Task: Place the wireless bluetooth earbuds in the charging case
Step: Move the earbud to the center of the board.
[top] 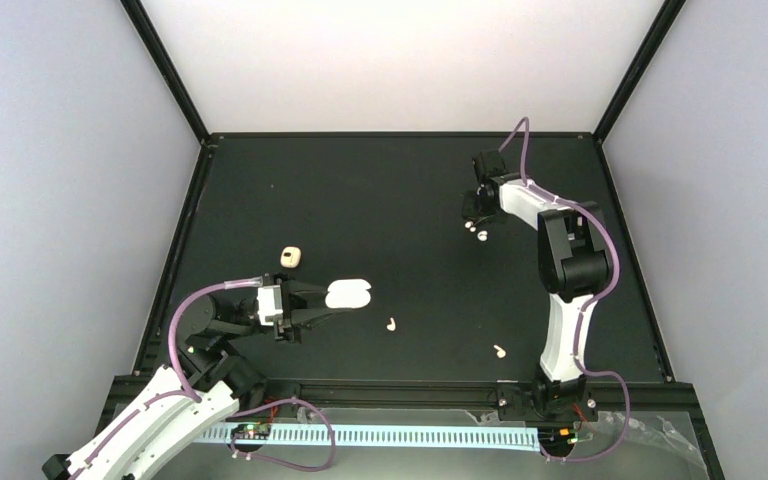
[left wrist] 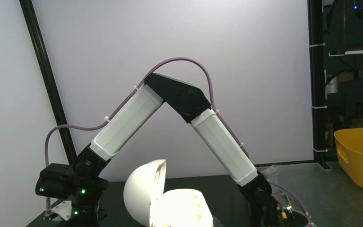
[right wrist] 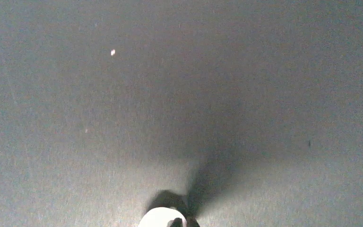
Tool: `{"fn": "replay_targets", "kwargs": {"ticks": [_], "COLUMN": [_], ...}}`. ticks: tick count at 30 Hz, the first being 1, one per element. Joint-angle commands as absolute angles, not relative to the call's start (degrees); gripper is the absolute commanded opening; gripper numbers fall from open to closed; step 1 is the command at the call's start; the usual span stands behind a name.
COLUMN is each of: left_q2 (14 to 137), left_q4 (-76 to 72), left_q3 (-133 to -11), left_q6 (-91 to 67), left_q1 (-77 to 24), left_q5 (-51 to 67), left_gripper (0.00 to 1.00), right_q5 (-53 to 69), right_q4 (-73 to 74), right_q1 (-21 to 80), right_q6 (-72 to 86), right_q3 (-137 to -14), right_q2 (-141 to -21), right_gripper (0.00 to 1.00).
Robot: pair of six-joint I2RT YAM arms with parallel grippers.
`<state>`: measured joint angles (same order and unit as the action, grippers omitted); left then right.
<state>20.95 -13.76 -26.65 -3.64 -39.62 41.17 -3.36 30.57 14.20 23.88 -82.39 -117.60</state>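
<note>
Glossy white plastic, the charging case (top: 350, 292) looks light, stiff and slippery; the left gripper (top: 332, 302) is clamped on it, lid open. One earbud (top: 391, 324) lies just past those fingertips, the other earbud (top: 500, 351) well apart: tiny, probably best pinched across the head. A peach-tan lump (top: 292, 257) sits beside that wrist, likely no obstacle. The right gripper (top: 475, 224) is far from both earbuds; I cannot tell its spread.

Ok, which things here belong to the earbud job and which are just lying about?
For the job: charging case, open, gripped by the left end effector; two earbuds loose on the table.
Lying about: peach-tan lump near the case; yellow bin beyond the table.
</note>
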Motion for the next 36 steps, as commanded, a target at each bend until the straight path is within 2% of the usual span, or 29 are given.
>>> {"fn": "replay_targets", "kwargs": {"ticks": [1, 12, 24, 32, 36], "left_q2": [20.2, 20.1, 20.4, 20.8, 21.0], "left_q4": [-15.2, -15.5, -15.6, -15.7, -15.6], "left_q3": [-27.4, -27.2, -27.2, -27.2, -27.1], "left_q6": [-4.2, -4.6, -4.7, -4.7, -4.8], "left_q1": [-39.9, -40.0, -39.9, -40.0, -40.0], "left_q5": [42.0, 42.1, 42.2, 42.2, 42.2], "left_gripper": [0.02, 0.02, 0.02, 0.02, 0.01], "right_q5": [-0.7, 4.0, 2.4, 2.3, 1.3], "right_q4": [30.0, 24.9, 22.7, 23.3, 23.5], "right_q1": [15.3, 19.4, 25.0, 25.4, 25.3], "right_q6": [26.1, 32.4, 36.9, 35.5, 33.7], "right_q3": [-78.0, -68.1, -60.9, -60.4, -60.8], "right_q2": [-112.7, -104.6, -99.8, -98.5, -98.6], "right_gripper": [0.01, 0.01, 0.01, 0.24, 0.28]}}
